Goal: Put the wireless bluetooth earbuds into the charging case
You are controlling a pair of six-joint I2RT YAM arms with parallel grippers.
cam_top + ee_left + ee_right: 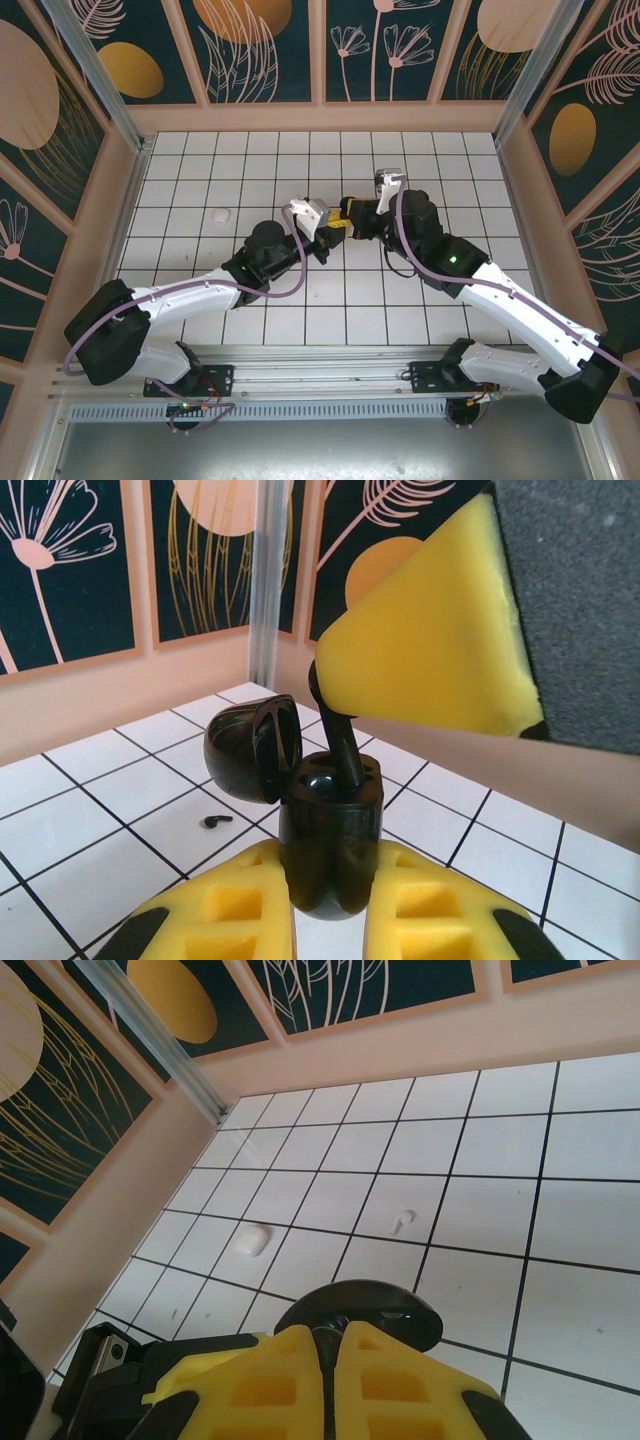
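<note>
Misalignment is the chief danger at this point. The left hand (330, 905) is clamped around the lower body of the glossy black charging case (330, 835) and holds it upright above the white tiled surface (90, 860). The case's hinged lid (255, 745) is swung open on the side away from the right hand (330, 1348). That hand's yellow pads are pressed together on the head of a black stemmed earbud (340, 742). It hangs just above the case mouth, and the stem leans into one of the wells rather than standing straight.

I judge that pushing down at this slant could wedge the stem against the well's rim. It could also tip the case within the left hand's hold, or pop the bud out of the pinch onto the tiles beneath. Letting go too soon could leave it perched, not seated.

A white earbud (402, 1220) and a small white rounded piece (250, 1240) lie well beyond the right hand. A tiny black piece (217, 821) lies on the tiles beyond the left hand; whether it is a second bud I cannot tell.
</note>
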